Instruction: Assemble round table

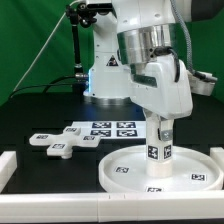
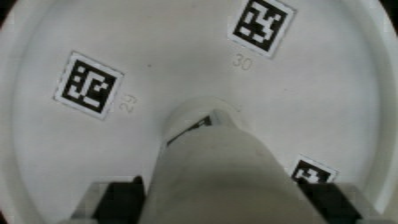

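Wrist view: the cylinder leg (image 2: 222, 165) appears as a blurred pale wedge and hides part of the round disc (image 2: 178, 55). A dark finger pad (image 2: 121, 200) shows on each side of the leg. In the exterior view the gripper (image 1: 160, 122) clamps the leg's upper end and holds it upright over the disc's middle. The leg's bottom end rests on the disc. The disc lies at the counter's front edge, toward the exterior view's right. The cross-shaped base (image 1: 58, 145) lies flat further left, with the marker board (image 1: 112, 128) behind it. The counter is black, with white border blocks (image 1: 8, 165) and a green curtain (image 1: 40, 40).
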Robot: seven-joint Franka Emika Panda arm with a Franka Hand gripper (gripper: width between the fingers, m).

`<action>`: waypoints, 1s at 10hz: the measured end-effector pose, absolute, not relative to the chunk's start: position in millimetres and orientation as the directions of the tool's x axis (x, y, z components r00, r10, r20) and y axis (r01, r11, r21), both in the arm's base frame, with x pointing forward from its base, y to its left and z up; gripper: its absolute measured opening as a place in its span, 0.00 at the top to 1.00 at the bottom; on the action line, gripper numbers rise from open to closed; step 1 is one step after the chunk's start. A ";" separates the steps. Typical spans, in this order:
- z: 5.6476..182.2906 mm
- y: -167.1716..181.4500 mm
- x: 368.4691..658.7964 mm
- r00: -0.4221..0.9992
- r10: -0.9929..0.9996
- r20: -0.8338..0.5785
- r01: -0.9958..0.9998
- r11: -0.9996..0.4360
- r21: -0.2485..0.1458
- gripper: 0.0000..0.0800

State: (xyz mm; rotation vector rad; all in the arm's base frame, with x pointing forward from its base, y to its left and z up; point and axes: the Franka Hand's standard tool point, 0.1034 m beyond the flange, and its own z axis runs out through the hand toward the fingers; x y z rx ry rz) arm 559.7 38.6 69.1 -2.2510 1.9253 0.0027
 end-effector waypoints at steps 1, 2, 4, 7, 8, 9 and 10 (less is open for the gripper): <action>69.0 38.6 559.7 0.166 -0.979 -0.117 -0.979 -0.150 -0.135 0.49; 68.7 39.0 559.6 0.181 -0.977 -0.115 -0.977 -0.165 -0.136 0.37; 69.5 41.8 560.3 0.257 -0.961 -0.105 -0.960 -0.241 -0.143 0.25; 71.1 43.1 563.9 0.557 -0.829 -0.050 -0.822 -0.542 -0.174 0.19; 70.9 43.2 563.8 0.632 -0.774 -0.033 -0.766 -0.618 -0.178 0.19; 70.8 43.2 563.8 0.679 -0.734 -0.022 -0.724 -0.665 -0.180 0.19; 70.6 43.2 563.7 0.719 -0.695 -0.012 -0.685 -0.706 -0.180 0.19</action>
